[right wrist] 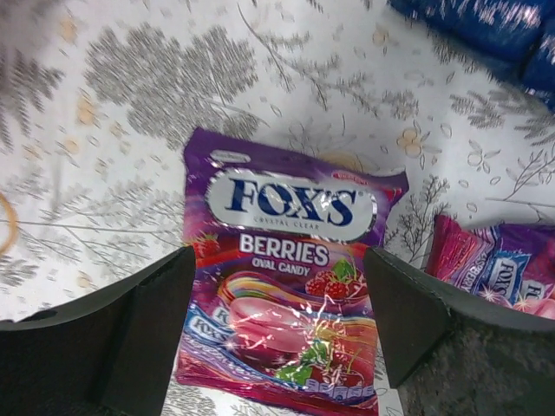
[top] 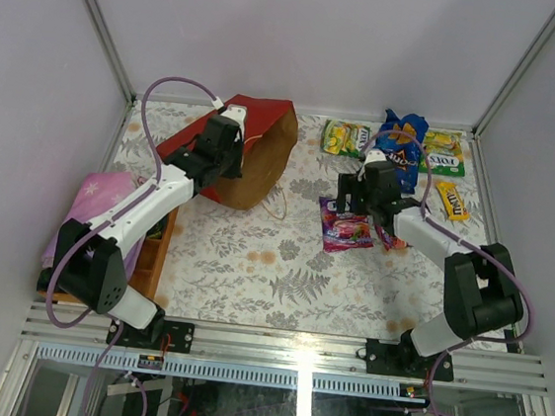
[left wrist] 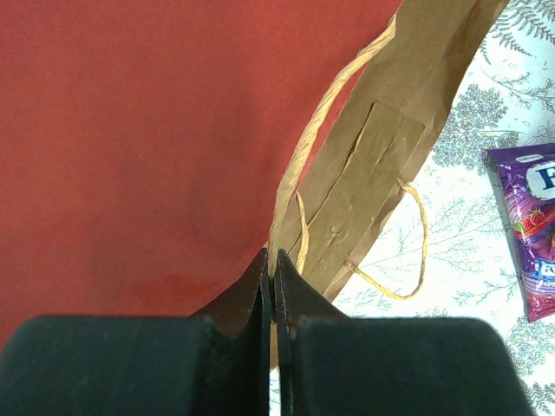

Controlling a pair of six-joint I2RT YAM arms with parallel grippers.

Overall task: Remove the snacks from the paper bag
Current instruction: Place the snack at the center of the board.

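Folded pink-purple cloth (top: 95, 199) over wooden tray (top: 154, 250), left edge; fern-print tablecloth (top: 252, 265).

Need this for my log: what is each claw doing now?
Left claw: shut on the paper bag.
Right claw: open over the purple candy pack, empty.

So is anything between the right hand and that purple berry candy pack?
Nothing visible: the right hand hangs open right above the purple candy pack, a finger on each side.

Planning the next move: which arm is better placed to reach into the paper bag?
Right. The right pincer hangs open above the berries packet; the left pincer is shut on the paper bag's handle.
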